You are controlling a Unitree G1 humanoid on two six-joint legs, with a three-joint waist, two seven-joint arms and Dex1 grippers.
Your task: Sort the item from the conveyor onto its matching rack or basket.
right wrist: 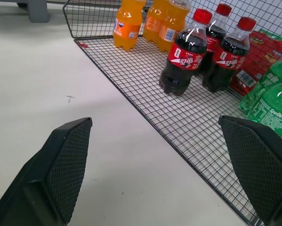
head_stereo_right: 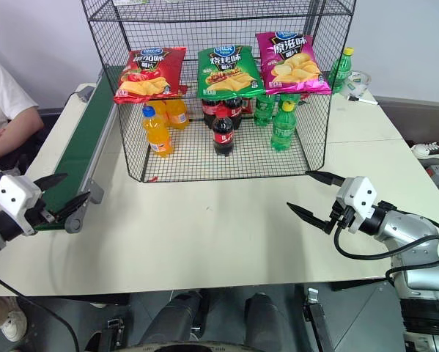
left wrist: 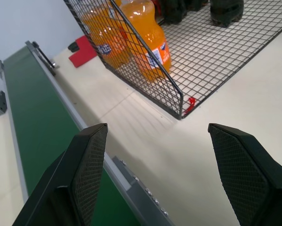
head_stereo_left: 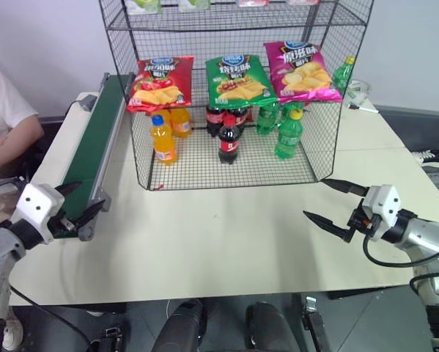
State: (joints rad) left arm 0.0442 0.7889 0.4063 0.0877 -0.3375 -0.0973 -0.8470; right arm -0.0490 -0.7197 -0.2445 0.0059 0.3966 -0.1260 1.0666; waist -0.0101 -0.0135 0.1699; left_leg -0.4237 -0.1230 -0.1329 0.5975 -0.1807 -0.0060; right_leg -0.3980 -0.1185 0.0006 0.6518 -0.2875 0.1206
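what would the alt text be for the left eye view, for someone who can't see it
A tall black wire rack on a pale table holds red, green and magenta chip bags above orange, cola and green bottles. A green conveyor runs along the left, and both the left gripper and right gripper hover with jaws open, holding nothing.

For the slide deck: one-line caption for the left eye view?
Both grippers, left and right, open over the table; red chip bag already hangs on the rack.
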